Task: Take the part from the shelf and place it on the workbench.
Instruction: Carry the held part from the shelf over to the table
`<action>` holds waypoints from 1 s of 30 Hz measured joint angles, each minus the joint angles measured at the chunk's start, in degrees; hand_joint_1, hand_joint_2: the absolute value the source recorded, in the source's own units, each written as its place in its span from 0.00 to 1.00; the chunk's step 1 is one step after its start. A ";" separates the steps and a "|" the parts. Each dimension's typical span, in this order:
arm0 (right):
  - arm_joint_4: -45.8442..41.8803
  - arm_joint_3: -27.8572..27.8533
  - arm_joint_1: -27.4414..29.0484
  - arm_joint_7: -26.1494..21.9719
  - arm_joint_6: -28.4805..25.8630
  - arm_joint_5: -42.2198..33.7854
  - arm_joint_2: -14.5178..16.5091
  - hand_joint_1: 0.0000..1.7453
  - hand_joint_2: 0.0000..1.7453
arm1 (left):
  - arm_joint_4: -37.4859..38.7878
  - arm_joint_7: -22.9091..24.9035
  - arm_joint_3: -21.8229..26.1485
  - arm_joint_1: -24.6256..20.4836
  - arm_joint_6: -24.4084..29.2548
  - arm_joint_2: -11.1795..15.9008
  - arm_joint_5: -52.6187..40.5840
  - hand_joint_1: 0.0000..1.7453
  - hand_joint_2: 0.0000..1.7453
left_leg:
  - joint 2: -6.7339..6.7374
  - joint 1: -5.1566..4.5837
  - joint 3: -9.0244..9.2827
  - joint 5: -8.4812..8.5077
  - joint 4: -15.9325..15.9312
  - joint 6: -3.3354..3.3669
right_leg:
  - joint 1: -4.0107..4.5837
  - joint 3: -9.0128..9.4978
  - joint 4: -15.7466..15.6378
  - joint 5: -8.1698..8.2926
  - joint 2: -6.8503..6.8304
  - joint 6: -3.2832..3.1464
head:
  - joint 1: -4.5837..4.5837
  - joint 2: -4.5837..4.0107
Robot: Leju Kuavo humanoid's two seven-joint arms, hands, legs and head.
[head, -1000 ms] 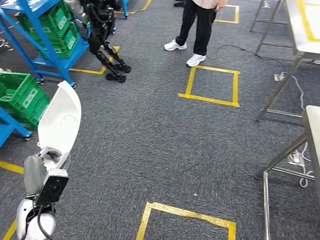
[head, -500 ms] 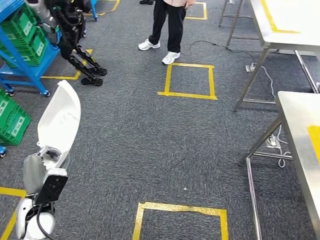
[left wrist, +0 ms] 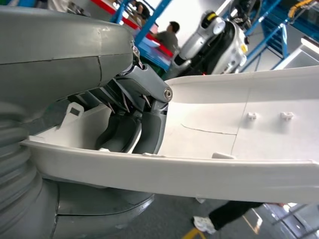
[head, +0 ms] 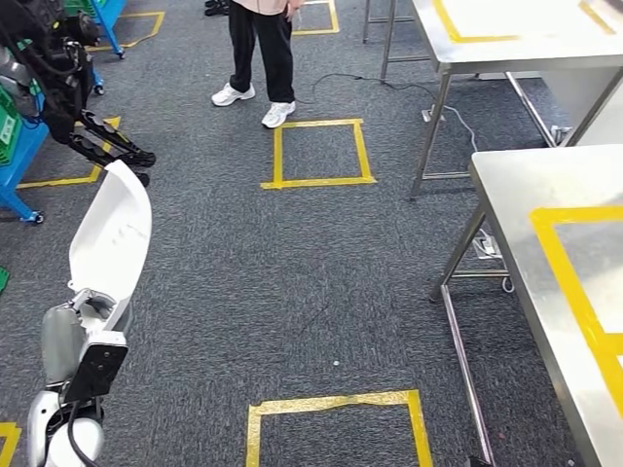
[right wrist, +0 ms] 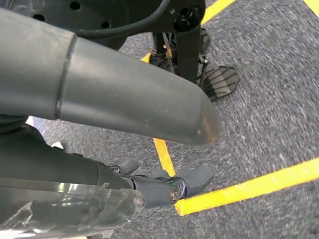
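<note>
The left robot hand (head: 91,309) grips a white curved part (head: 110,236), the right robot hand (right wrist: 165,186) hangs with nothing in it; carry the part level to the steel table (head: 514,195) on the right.

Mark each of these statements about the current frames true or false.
1. The left hand holds the white part. True.
2. The part already lies on the workbench. False: it is carried above the carpet, left of the bench.
3. A person in white shoes stands beyond a yellow taped square. True.
4. The right hand grips a green crate. False: it holds nothing, hanging above the floor.
</note>
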 joint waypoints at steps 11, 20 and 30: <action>0.02 0.03 0.05 -0.34 0.85 0.49 0.27 0.00 0.00 | -0.43 0.12 0.62 0.09 -1.15 0.07 0.63 0.89 1.00 | 2.90 0.15 3.29 1.57 -7.42 1.31 | -0.27 -8.59 15.13 -6.51 -4.42 2.85 | 0.50 0.00; 0.02 0.00 -0.16 -0.30 1.89 1.14 0.80 0.00 0.00 | -0.45 0.64 2.11 0.07 -3.30 -0.31 1.70 0.89 1.00 | 6.64 0.06 4.76 -0.35 -6.77 -0.87 | -0.54 -0.88 0.61 -0.36 -6.37 1.53 | 0.14 0.00; 0.02 -0.10 -0.15 2.66 4.22 1.88 0.87 0.00 0.00 | -0.67 -0.10 3.47 0.99 -5.17 -0.51 2.37 0.89 1.00 | 0.68 -0.18 -2.29 -1.17 3.04 0.38 | -0.15 -0.55 0.46 -0.31 -0.04 0.07 | -0.59 0.00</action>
